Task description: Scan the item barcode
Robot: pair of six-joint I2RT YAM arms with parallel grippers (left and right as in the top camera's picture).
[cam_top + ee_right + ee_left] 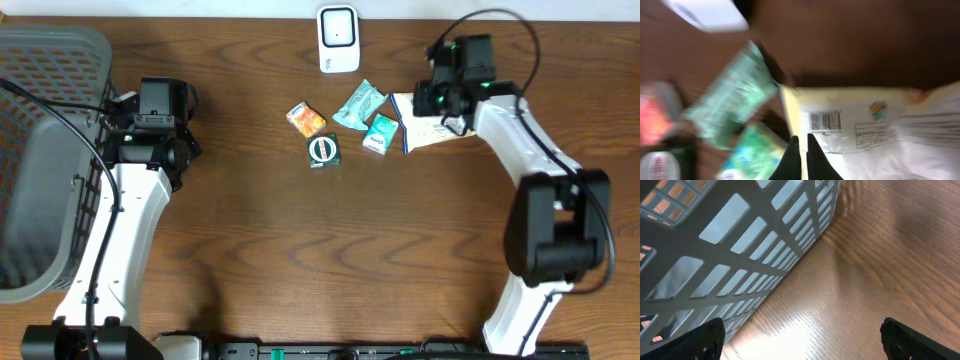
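Barcode [825, 120] showed on the pale yellow plastic packet [875, 115]; right gripper [801, 145] fully closed at six o'clock, green foil sachet [730, 100] at nine; left gripper [802, 345] spread wide.

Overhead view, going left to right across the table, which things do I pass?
grey basket → orange packet → teal packet → yellow-and-white package
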